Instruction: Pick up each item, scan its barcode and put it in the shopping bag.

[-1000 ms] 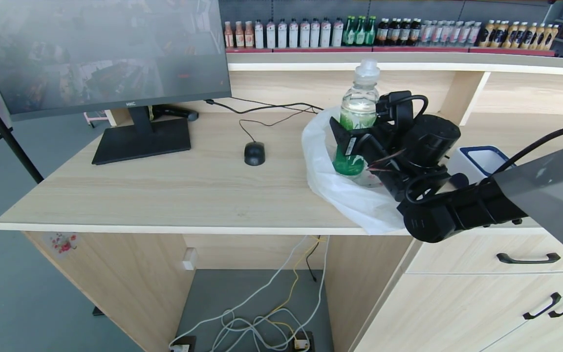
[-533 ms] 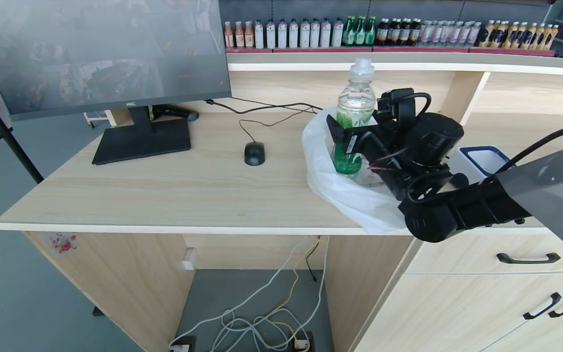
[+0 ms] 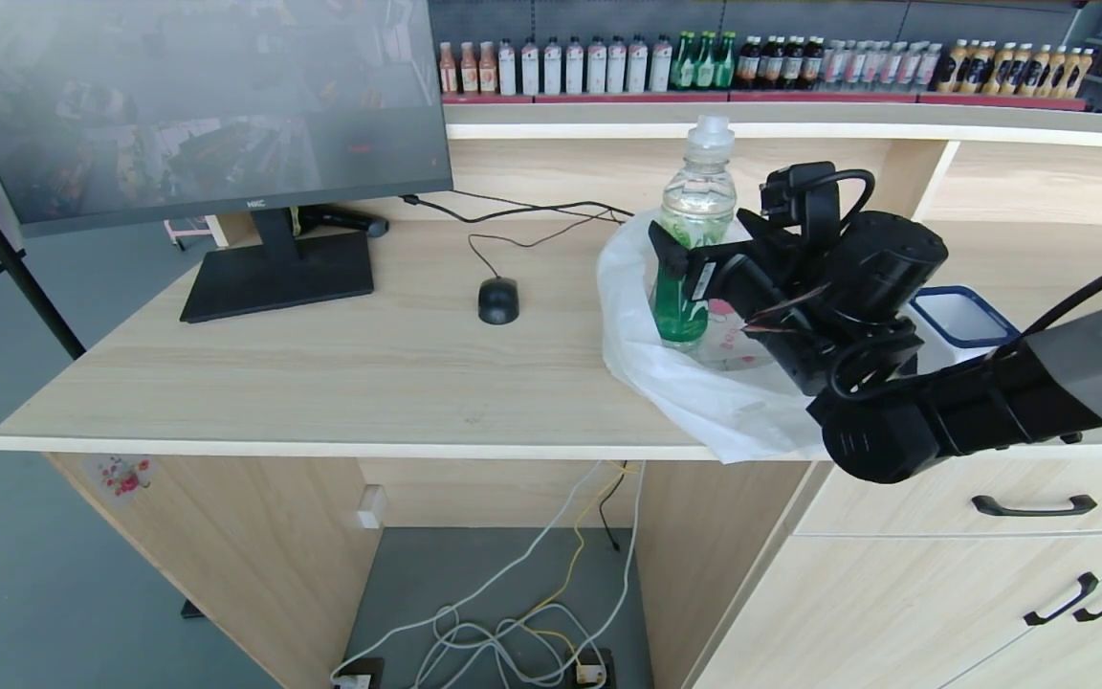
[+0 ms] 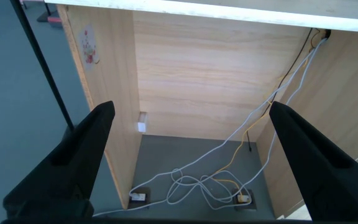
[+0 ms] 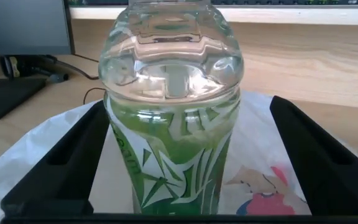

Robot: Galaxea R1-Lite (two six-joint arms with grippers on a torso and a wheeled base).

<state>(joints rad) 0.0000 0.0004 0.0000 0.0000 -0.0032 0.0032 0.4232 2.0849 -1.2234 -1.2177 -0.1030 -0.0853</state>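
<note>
Clear ribbed plastic bottle stands in crinkled white bag.

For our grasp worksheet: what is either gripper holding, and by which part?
Nothing: the right gripper straddles the bottle at its label, open; left gripper is empty.

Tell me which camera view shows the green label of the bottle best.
The right wrist view: the green label sits close and central between the fingers. The head view shows the bottle upright in the shopping bag, its label small and partly covered. The left wrist view faces floor cables.
</note>
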